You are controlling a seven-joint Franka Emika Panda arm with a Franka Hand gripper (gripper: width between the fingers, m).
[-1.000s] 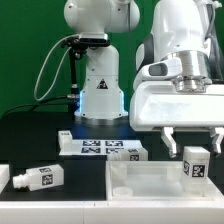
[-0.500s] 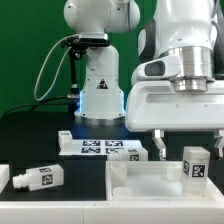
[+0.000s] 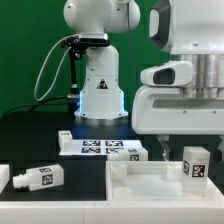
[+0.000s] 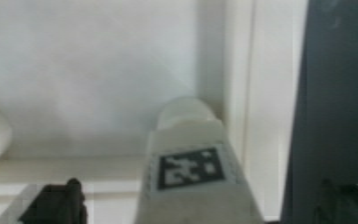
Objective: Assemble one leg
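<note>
A white leg (image 3: pixel 197 165) with a square tag stands upright on the large white rimmed panel (image 3: pixel 135 183) at the exterior view's right. My gripper (image 3: pixel 188 147) hangs just above it, with one finger (image 3: pixel 157 146) on each side, open and not touching. In the wrist view the leg (image 4: pixel 194 160) lies between my two dark fingertips (image 4: pixel 60 202), with gaps on both sides of the gripper (image 4: pixel 204 205). Another leg (image 3: pixel 36 178) lies on its side on the black table at the exterior view's left.
The marker board (image 3: pixel 100 148) lies flat behind the panel. The end of a further white part (image 3: pixel 4 177) shows at the left edge. The arm's white base (image 3: pixel 100 90) with black cables stands at the back.
My gripper and wrist have moved down slightly. The upright leg has stayed in place on the panel.
</note>
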